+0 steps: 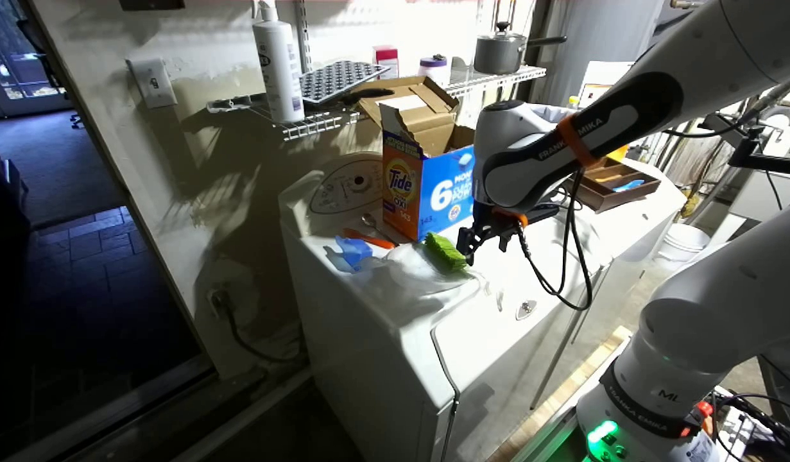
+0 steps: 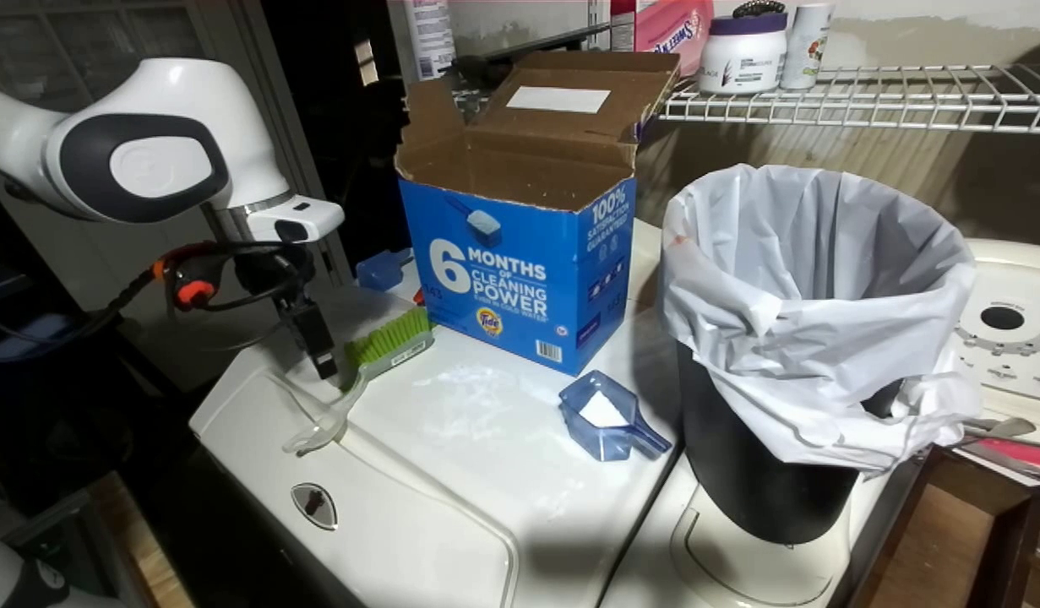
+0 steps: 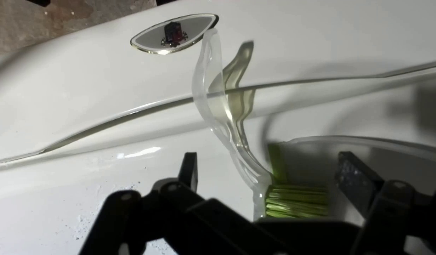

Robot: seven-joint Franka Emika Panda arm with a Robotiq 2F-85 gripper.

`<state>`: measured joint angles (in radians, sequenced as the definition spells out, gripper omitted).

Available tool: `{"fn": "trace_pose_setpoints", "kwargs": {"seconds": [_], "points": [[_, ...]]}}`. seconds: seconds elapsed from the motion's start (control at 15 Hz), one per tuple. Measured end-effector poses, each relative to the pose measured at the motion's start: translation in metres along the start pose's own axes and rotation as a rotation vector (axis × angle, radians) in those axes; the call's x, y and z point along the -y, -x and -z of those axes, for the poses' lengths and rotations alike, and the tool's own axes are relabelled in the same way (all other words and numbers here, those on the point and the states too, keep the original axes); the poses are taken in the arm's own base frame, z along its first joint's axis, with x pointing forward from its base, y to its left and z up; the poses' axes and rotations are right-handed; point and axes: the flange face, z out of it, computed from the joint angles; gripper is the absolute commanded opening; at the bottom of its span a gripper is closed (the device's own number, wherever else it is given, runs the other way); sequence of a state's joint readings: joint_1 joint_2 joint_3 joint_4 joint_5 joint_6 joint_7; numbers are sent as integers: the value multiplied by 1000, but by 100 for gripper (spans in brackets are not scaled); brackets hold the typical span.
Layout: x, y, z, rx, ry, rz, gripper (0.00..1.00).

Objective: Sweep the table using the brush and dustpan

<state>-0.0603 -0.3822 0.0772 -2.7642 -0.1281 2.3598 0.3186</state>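
The brush has green bristles (image 1: 445, 252) and a clear handle; it lies on its side on the white table, also showing in an exterior view (image 2: 391, 339). In the wrist view its clear handle (image 3: 212, 88) reaches toward the oval badge. A translucent dustpan (image 1: 411, 273) lies beside the brush; its pale rim (image 3: 345, 140) shows in the wrist view. White powder is scattered on the table (image 2: 435, 473). My gripper (image 3: 272, 171) is open and empty, its fingers on either side of the brush and above it. It also shows in both exterior views (image 1: 481, 247) (image 2: 321, 359).
The open blue-and-orange cardboard box (image 2: 511, 262) stands behind the brush. A blue scoop with powder (image 2: 604, 418) and a lined black bin (image 2: 756, 473) stand to its side. Another blue scoop (image 1: 353, 251) and an orange-handled tool (image 1: 369, 239) lie near the box.
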Motion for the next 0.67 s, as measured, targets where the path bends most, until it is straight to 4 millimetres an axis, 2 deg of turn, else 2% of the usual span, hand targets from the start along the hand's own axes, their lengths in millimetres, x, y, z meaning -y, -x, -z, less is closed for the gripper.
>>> {"fn": "trace_pose_setpoints", "kwargs": {"seconds": [0.33,0.67], "points": [[-25,-9,-8,-6,-25,19,100],[-26,-11,-25,24,-28,76,100]]}}
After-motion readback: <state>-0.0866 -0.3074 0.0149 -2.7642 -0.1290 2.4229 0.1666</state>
